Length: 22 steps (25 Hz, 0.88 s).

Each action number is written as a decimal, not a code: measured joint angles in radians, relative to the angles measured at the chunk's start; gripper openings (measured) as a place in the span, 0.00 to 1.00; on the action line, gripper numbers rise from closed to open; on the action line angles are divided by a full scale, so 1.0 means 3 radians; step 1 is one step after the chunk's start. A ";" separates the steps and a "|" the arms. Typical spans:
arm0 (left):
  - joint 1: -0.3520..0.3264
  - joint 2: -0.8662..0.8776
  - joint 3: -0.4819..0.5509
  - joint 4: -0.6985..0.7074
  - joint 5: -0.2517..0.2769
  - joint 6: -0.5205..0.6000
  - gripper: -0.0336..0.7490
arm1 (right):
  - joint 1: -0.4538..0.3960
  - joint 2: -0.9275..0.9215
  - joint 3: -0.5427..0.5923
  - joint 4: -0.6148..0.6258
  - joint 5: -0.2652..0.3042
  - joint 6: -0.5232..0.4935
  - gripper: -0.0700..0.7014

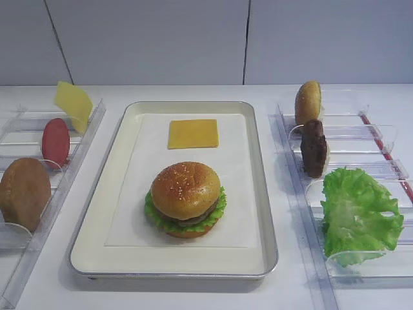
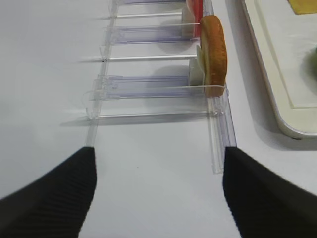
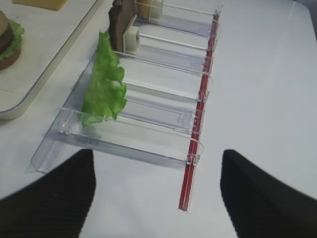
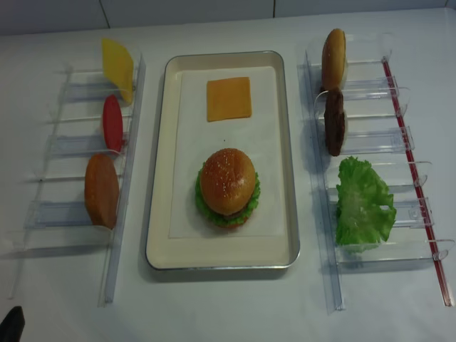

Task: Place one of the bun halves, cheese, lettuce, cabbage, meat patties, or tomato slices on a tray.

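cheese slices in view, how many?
2. An orange slice lies flat on the tray, behind the burger. A paler yellow slice stands in the far slot of the left rack. Any inside the burger is hidden.

The setting looks like a robotics lab bench staged as a burger counter. A plain white tabletop (image 1: pixel 193 294) backs onto bare grey wall panels (image 1: pixel 148 39). Clear plastic divided racks (image 4: pixel 370 178) hold glossy, model-like food upright on either side of a large silver-rimmed rectangular metal tray (image 1: pixel 268 213), and no kitchen fittings appear.
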 joint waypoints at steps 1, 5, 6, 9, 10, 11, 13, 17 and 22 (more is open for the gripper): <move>0.0000 0.0000 0.0000 0.0000 0.0000 0.0000 0.72 | 0.0000 0.0000 0.0000 0.0000 0.0000 0.0000 0.76; 0.0000 0.0000 0.0000 0.0000 0.0000 0.0000 0.72 | 0.0000 0.0000 0.0000 0.0000 0.0000 0.0000 0.76; 0.0000 0.0000 0.0000 0.0000 0.0000 0.0000 0.72 | 0.0000 0.0000 0.0000 0.0000 0.0000 0.0000 0.76; 0.0000 0.0000 0.0000 0.0000 0.0000 0.0000 0.72 | 0.0000 0.0000 0.0000 0.0000 0.0000 0.0000 0.76; 0.0000 0.0000 0.0000 0.0000 0.0000 0.0000 0.72 | 0.0000 0.0000 0.0000 0.0000 0.0000 0.0000 0.76; 0.0000 0.0000 0.0000 0.0000 0.0000 0.0000 0.72 | -0.0010 0.0000 0.0000 0.0000 0.0000 0.0000 0.76; 0.0000 0.0000 0.0000 0.0000 0.0000 0.0000 0.72 | -0.0081 0.0000 0.0000 0.0000 0.0000 0.0000 0.76; 0.0000 0.0000 0.0000 0.0000 0.0000 0.0000 0.72 | -0.0499 0.0000 0.0000 0.0000 0.0000 0.0000 0.76; 0.0000 0.0000 0.0000 0.0000 0.0000 0.0000 0.72 | -0.0853 0.0000 0.0000 0.0000 0.0000 0.0000 0.76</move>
